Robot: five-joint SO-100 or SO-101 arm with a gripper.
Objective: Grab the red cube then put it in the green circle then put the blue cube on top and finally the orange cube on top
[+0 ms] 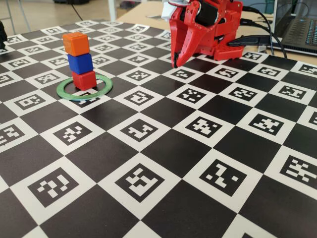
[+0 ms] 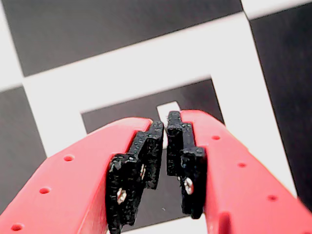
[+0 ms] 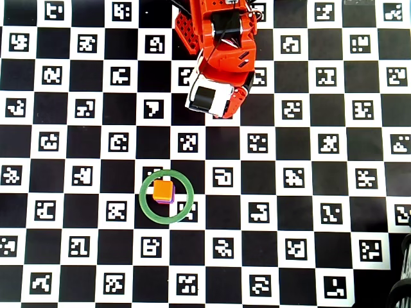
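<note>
The counter was covered by a black-and-white checkerboard mat whose white squares each carried a small coded marker. At its far edge in the fixed view sat the red arm, folded back on itself, with cables and a laptop behind it. In the overhead view the arm occupied the top centre of the board, well apart from the stacked cubes below it.

The jaws pointed down toward the mat in the fixed view, their tips just above a square near the arm's base. The wrist view showed the jaws almost pressed together, only a thin slit between the black pads, nothing pinched, and a marker square beneath them.

The green circle lay flat on the mat at the left of the fixed view. Within it, toward its far side, stood the red cube, resting on the mat. The blue cube sat on top of the red one, slightly offset, and the orange cube sat on top of the blue. From overhead only the orange cube was clearly seen, inside the green circle, with a sliver of the lower cubes at its edge.
</note>
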